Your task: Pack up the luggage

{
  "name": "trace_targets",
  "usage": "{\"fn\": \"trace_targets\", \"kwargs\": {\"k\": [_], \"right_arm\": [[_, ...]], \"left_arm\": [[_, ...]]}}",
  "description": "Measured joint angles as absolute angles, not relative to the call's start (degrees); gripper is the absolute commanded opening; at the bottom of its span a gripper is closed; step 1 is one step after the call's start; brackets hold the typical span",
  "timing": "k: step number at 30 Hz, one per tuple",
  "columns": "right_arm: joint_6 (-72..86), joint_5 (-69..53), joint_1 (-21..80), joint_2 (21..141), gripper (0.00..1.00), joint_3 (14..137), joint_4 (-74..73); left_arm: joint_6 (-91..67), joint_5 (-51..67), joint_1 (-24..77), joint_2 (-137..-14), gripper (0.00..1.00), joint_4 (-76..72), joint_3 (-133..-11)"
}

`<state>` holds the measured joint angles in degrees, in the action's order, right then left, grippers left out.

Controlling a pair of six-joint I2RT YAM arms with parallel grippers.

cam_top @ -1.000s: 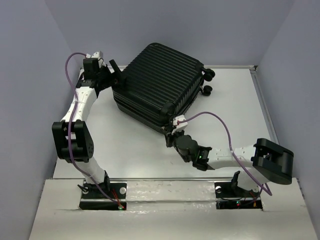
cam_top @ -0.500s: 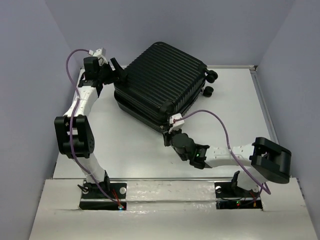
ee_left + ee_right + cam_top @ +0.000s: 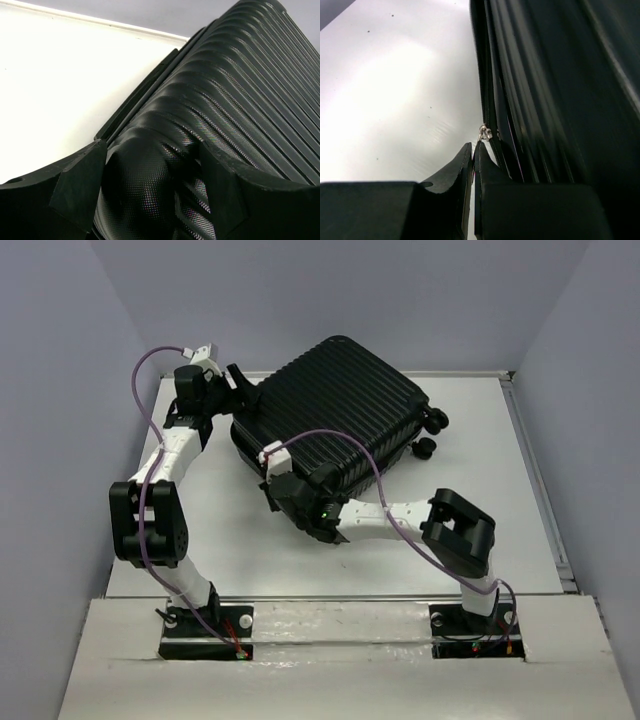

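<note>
The luggage (image 3: 335, 405), a black ribbed hard-shell suitcase, lies shut and flat at the back of the white table (image 3: 490, 490), its caster wheels (image 3: 436, 421) pointing right. My left gripper (image 3: 240, 392) is open, its fingers straddling the rounded back-left corner of the shell (image 3: 150, 165); the ribbed shell (image 3: 235, 90) fills the right side of that view. My right gripper (image 3: 273, 483) is at the suitcase's near-left edge. In the right wrist view it (image 3: 473, 148) is shut on the small silver zipper pull (image 3: 485, 133) beside the zipper seam of the luggage (image 3: 540, 90).
Grey walls close the table in at the back and both sides. A raised rim (image 3: 530, 460) runs along the table's right edge. The right arm's elbow (image 3: 460, 530) and purple cable (image 3: 375, 475) lie in front of the suitcase.
My right gripper has moved left along the suitcase's near edge, still on the zipper pull. The suitcase has shifted and turned to the right. My left gripper followed its corner to the right.
</note>
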<state>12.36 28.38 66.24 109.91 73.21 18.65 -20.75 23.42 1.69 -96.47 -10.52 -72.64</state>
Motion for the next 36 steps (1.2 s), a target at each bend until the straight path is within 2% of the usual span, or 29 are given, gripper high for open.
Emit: {"fn": "trace_targets", "kwargs": {"k": [5, 6, 7, 8, 10, 11, 14, 15, 16, 17, 18, 19, 20, 22, 26, 29, 32, 36], "right_arm": [[12.2, 25.4, 65.7, 115.2, 0.07, 83.4, 10.7], [12.7, 24.8, 65.5, 115.5, 0.11, 84.2, 10.0], [13.0, 23.8, 65.4, 115.5, 0.18, 84.7, 9.0], [13.3, 22.7, 65.2, 115.5, 0.4, 84.9, 8.5], [13.9, 20.4, 65.1, 115.1, 0.64, 85.0, 7.4], [14.3, 15.4, 64.8, 114.4, 0.8, 84.7, 7.7], [15.6, 5.6, 65.4, 107.5, 0.95, 79.1, 8.0], [16.1, 4.1, 65.8, 104.2, 0.96, 77.0, 6.8], [16.4, 3.3, 66.3, 99.6, 0.95, 74.7, 5.2], [16.5, 3.1, 66.6, 96.7, 0.82, 73.5, 4.3], [16.8, 2.9, 67.1, 90.7, 0.66, 71.9, 2.7], [17.5, 3.8, 67.0, 86.3, 0.43, 71.0, 1.6], [17.4, 4.1, 66.2, 83.6, 0.07, 70.4, 1.3], [19.1, 5.7, 61.9, 74.5, 0.07, 67.4, 1.1], [23.6, 9.7, 47.1, 61.7, 0.07, 58.9, -0.2], [25.8, 12.6, 35.6, 56.4, 0.07, 52.5, -4.5], [26.3, 12.2, 25.7, 56.9, 0.07, 49.5, -8.6], [26.4, 8.8, 16.8, 63.1, 0.07, 49.0, -9.2]], "left_arm": [[-19.7, 22.9, 1.8, -96.1, 0.68, -11.0, -72.4], [-19.6, 22.8, 1.7, -96.1, 0.68, -11.2, -72.3], [-19.6, 22.8, 1.5, -96.1, 0.68, -11.4, -72.1], [-19.6, 22.8, 1.4, -95.8, 0.68, -12.0, -71.6], [-19.6, 22.5, 1.2, -94.8, 0.67, -12.4, -70.3], [-19.8, 22.9, 1.1, -93.7, 0.67, -11.6, -69.4], [-20.5, 23.6, 1.5, -90.6, 0.67, -7.9, -67.9], [-20.7, 23.6, 1.8, -89.7, 0.67, -7.1, -67.4], [-21.0, 23.7, 2.2, -88.6, 0.67, -6.1, -66.8], [-21.4, 23.6, 2.5, -87.2, 0.68, -5.4, -65.7], [-21.6, 23.6, 2.8, -86.1, 0.68, -5.0, -65.0], [-22.0, 23.5, 3.0, -84.9, 0.7, -4.4, -64.1], [-22.3, 23.2, 3.4, -83.0, 0.74, -3.5, -62.8], [-22.6, 21.7, 3.9, -78.8, 0.79, -1.2, -60.8], [-22.8, 16.4, 4.3, -71.6, 0.92, 3.3, -60.9], [-23.5, 13.4, 3.2, -70.9, 0.94, 4.3, -64.4], [-25.6, 13.8, 0.3, -75.1, 0.93, 3.2, -68.6], [-29.6, 16.2, -4.1, -84.7, 0.92, 0.3, -70.3]]}}
